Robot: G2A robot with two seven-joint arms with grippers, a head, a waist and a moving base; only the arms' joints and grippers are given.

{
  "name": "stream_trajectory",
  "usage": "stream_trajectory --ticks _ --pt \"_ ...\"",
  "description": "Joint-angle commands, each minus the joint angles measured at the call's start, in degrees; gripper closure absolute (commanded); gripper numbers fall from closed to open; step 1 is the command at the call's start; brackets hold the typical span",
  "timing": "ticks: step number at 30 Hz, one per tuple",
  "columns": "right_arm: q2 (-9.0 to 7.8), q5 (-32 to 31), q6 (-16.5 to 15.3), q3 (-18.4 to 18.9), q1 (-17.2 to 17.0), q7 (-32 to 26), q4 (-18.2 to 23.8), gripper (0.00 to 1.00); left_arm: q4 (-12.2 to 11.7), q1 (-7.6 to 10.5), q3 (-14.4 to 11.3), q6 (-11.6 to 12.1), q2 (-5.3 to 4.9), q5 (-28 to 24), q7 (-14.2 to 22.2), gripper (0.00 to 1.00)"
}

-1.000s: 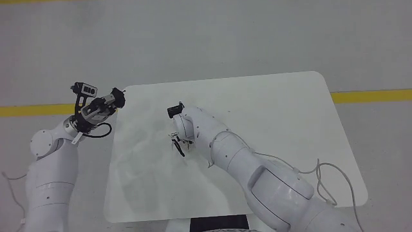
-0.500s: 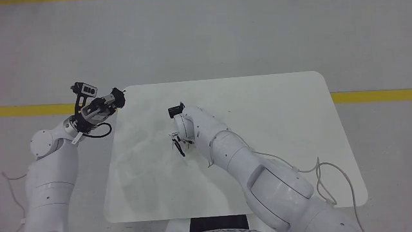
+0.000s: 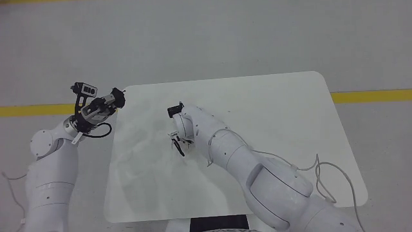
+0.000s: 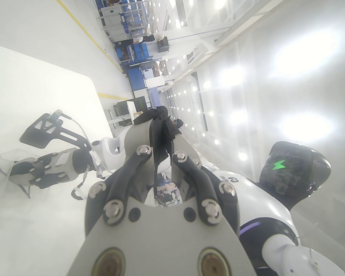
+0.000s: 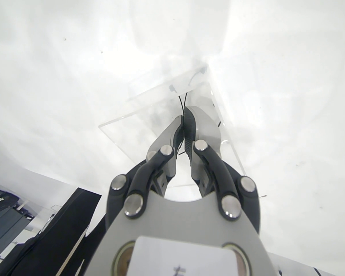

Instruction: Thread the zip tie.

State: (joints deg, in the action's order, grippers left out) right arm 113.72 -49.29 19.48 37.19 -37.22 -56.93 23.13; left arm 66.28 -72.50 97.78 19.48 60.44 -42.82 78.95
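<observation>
Right gripper (image 5: pixel 184 122) pinched fully shut on the thin black zip tie (image 5: pixel 180 101), whose tip pokes out just over the clear block (image 5: pixel 132 122). I'd clamp firmly and feed slowly toward the block (target hole too faint to pick out).

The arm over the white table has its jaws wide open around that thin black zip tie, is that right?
Not quite. The jaws are pinched shut on the thin black zip tie, not wide open, as the right wrist view shows. The arm is indeed over the white table.
</observation>
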Motion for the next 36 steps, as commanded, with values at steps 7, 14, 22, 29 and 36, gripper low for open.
stream_trajectory --ticks 7,14,22,29,36 --pt "-0.04 0.5 0.0 0.2 0.5 -0.5 1.7 1.0 0.0 0.0 0.0 0.0 0.0 0.0 0.0 1.0" --pt "-0.38 -0.9 0.0 1.5 0.2 -1.1 3.9 1.0 0.0 0.0 0.0 0.0 0.0 0.0 0.0 1.0" --pt "-1.2 -4.4 0.0 4.5 -1.7 -2.5 7.9 1.0 0.0 0.0 0.0 0.0 0.0 0.0 0.0 1.0" --pt "-2.23 -9.7 0.0 8.2 -4.7 -4.1 13.6 1.0 0.0 0.0 0.0 0.0 0.0 0.0 0.0 1.0" --pt "-3.41 -15.8 0.0 11.6 -9.1 -7.1 20.7 1.0 0.0 0.0 0.0 0.0 0.0 0.0 0.0 1.0"
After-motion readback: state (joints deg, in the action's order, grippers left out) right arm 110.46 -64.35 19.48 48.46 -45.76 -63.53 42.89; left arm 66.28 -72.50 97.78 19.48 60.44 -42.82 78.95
